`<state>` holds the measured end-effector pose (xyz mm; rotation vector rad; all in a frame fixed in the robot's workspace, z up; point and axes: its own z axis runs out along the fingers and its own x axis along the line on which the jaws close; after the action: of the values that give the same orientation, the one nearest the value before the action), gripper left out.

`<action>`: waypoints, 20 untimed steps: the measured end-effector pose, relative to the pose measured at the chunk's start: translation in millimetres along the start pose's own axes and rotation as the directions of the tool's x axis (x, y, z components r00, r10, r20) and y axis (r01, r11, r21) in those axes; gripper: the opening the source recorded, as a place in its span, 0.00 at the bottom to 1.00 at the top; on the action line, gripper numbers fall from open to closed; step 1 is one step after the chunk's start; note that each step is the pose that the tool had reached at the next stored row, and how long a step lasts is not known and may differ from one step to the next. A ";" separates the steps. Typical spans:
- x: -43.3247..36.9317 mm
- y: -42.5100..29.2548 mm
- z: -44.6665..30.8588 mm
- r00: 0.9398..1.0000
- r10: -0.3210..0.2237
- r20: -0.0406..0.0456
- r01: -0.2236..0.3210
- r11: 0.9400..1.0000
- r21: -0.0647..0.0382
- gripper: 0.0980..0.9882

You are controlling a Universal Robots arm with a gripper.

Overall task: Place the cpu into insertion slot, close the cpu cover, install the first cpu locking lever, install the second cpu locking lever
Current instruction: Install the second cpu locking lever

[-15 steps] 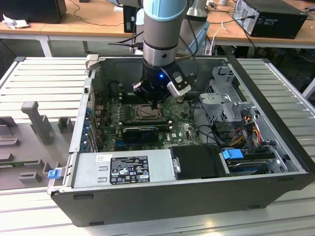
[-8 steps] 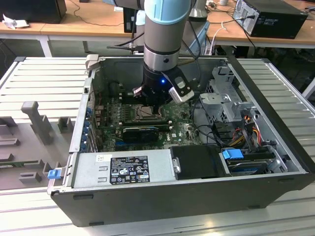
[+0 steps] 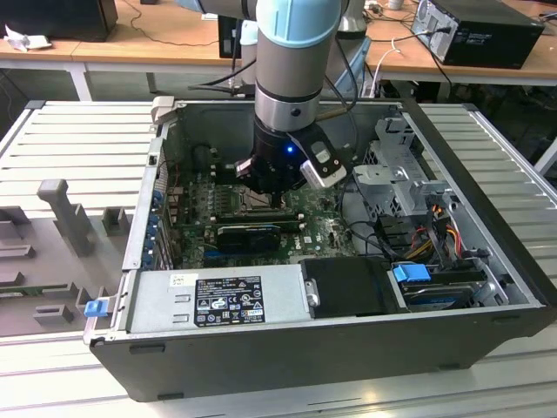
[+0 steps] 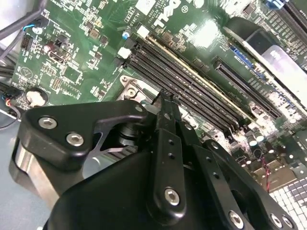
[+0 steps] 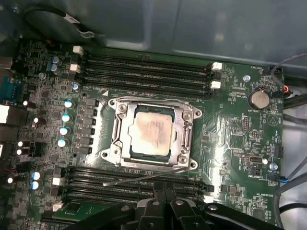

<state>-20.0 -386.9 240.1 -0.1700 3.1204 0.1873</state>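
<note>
In the first wrist view the cpu (image 5: 152, 135) lies flat in the insertion slot (image 5: 154, 134), its pale top showing through the window of the cpu cover (image 5: 183, 135), which is folded down over it. One thin wire locking lever (image 5: 144, 176) sticks out at a slant along the socket's near side. Another lever (image 5: 156, 100) lies along the far side. My gripper (image 5: 163, 190) is shut, its tips just short of the slanted lever; whether they touch it I cannot tell. In the second wrist view the fingertips (image 4: 165, 100) sit by a socket corner (image 4: 129, 90).
Black memory slots (image 5: 144, 67) flank the socket on both sides. A long black expansion card (image 3: 248, 235), a power supply (image 3: 218, 300), drive cage (image 3: 396, 174) and cables (image 3: 426, 226) crowd the open case (image 3: 505, 287). A coin battery (image 5: 259, 99) lies nearby.
</note>
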 end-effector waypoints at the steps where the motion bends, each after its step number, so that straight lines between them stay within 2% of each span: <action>1: 0.0 -0.1 -0.8 1.000 0.000 0.000 0.000 1.000 0.000 0.01; 4: 0.2 -2.6 -2.2 1.000 0.000 0.000 0.000 1.000 0.000 0.01; 8: 1.5 -14.7 -3.7 1.000 0.000 0.000 0.000 1.000 -0.001 0.01; 9: 2.1 -20.3 -4.1 1.000 0.000 -0.002 0.000 1.000 -0.001 0.01; 12: 2.4 -23.6 -3.8 1.000 0.001 -0.012 -0.001 1.000 -0.003 0.01; 13: 2.4 -23.6 -3.9 1.000 0.002 -0.017 -0.002 1.000 -0.010 0.01; 14: 2.4 -23.6 -3.9 1.000 0.002 -0.019 -0.003 1.000 -0.027 0.01; 15: 2.3 -23.6 -3.9 1.000 0.002 -0.019 -0.003 0.999 -0.044 0.01; 18: 2.8 -23.6 -3.9 1.000 0.002 -0.016 -0.003 0.996 -0.087 0.01; 20: 6.1 -23.2 -3.9 1.000 0.002 -0.015 -0.003 0.995 -0.096 0.01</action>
<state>-23.6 -410.9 241.1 -0.1695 3.1277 0.3384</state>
